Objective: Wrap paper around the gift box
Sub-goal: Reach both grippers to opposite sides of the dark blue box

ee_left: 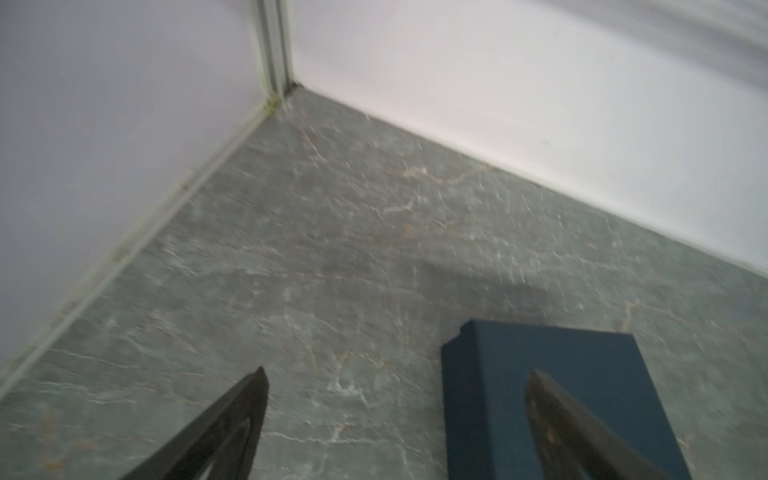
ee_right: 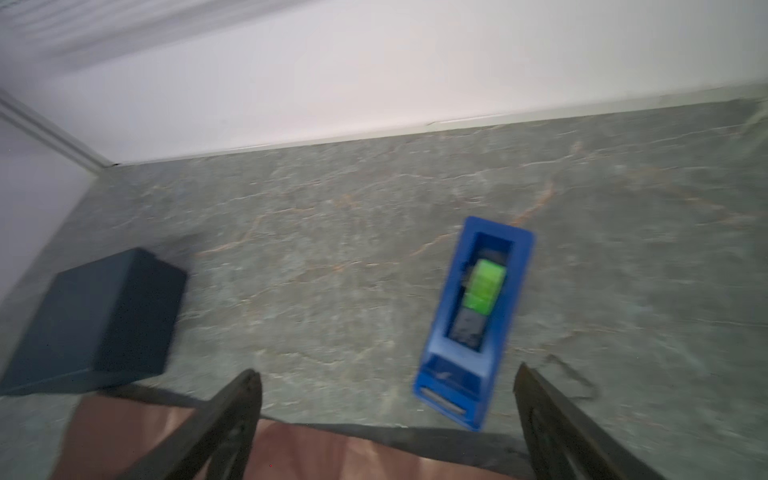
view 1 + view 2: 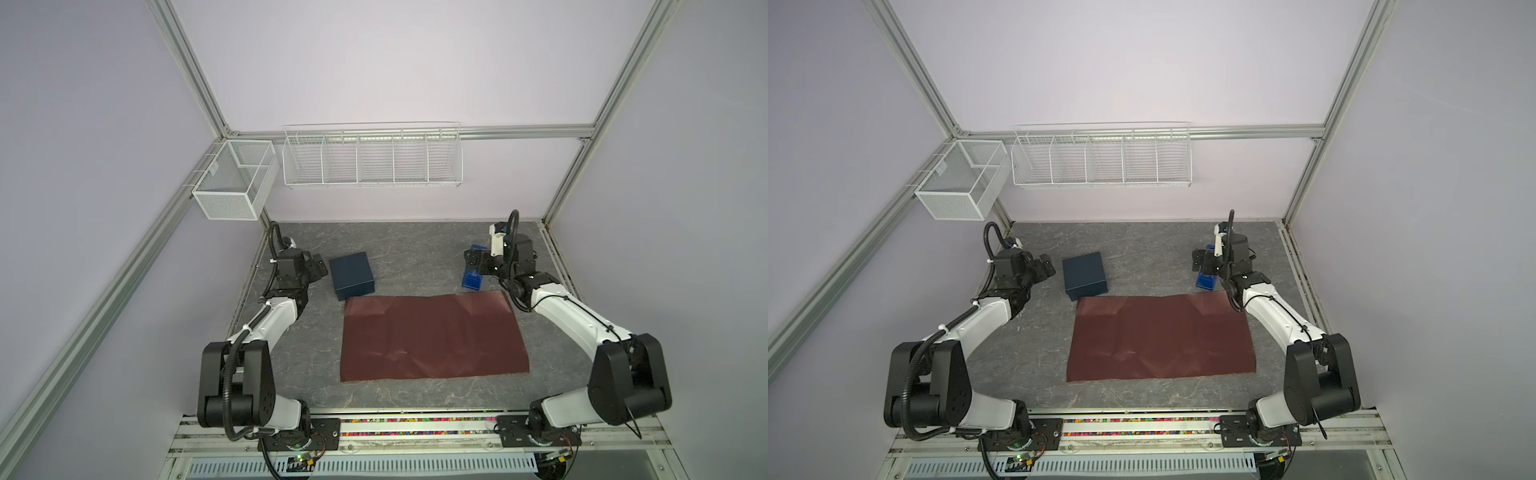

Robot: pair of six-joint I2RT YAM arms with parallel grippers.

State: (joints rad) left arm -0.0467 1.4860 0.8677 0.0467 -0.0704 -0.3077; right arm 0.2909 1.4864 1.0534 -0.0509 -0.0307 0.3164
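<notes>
In both top views the paper [image 3: 432, 336] lies flat on the worktop [image 3: 415, 249]. The gift box [image 3: 352, 274] sits closed just off the paper's 10 o'clock corner. My left gripper [image 3: 320, 266] hovers at the box's 9 o'clock. My right gripper [image 3: 473, 259] hangs near the tape dispenser [image 3: 472, 282], at the paper's 1 o'clock.

In the left wrist view my jaws stand wide apart and empty, and one finger [image 1: 565, 428] crosses in front of the box.

In the right wrist view my jaws are spread wide, holding nothing. The dispenser lies ahead between them, and the paper's edge is beneath.

No legible text, no labels (some blur)
</notes>
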